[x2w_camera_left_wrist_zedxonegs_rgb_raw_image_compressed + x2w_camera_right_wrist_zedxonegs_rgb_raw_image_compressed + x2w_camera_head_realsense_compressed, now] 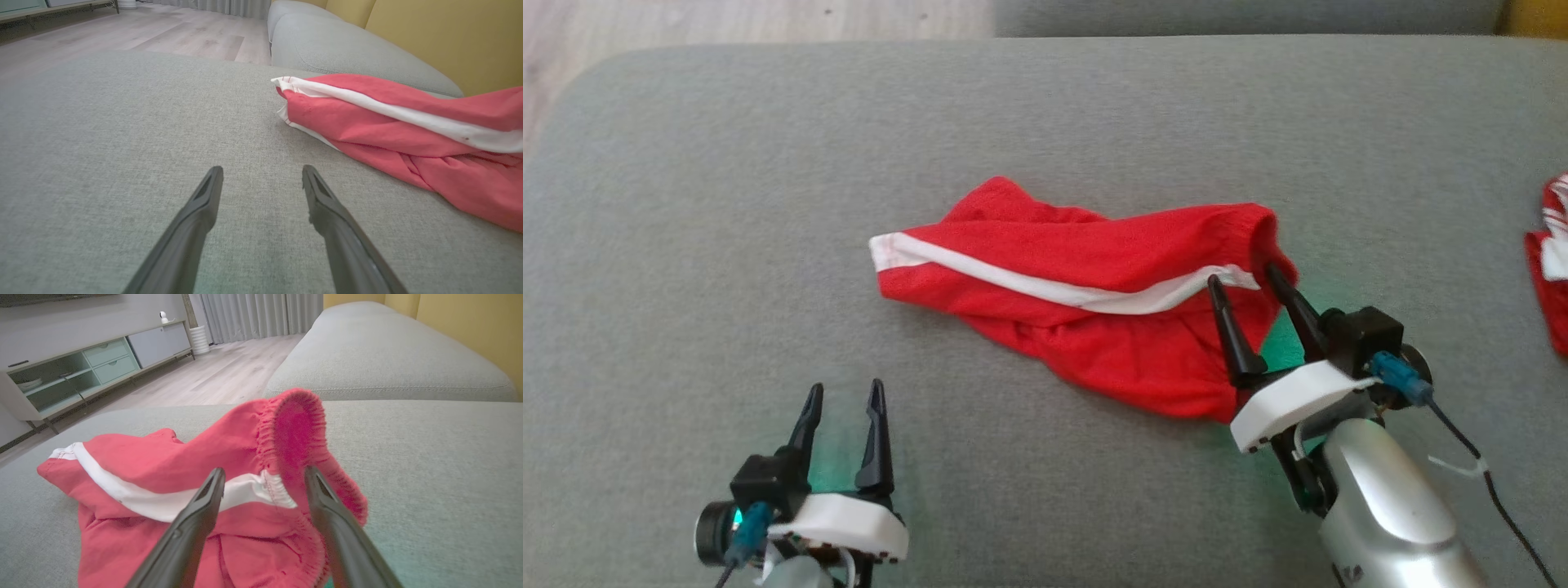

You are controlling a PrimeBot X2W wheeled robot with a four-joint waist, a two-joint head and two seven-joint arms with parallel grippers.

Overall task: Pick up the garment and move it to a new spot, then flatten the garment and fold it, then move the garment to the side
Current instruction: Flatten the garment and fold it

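Flattening the red garment (1054, 269), crumpled mid-way on the sofa cushion (727, 204), likely goes best if the spread right hand (1242, 274) pinches the waistband (1250, 224) while the spread left hand (845, 385) takes the hem (882, 249).

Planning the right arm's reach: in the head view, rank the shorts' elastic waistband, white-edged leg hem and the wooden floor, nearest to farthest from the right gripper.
1. elastic waistband, at the tips of the right gripper.
2. white-edged leg hem, well to the left.
3. wooden floor, upper left, beyond the grey cushion.
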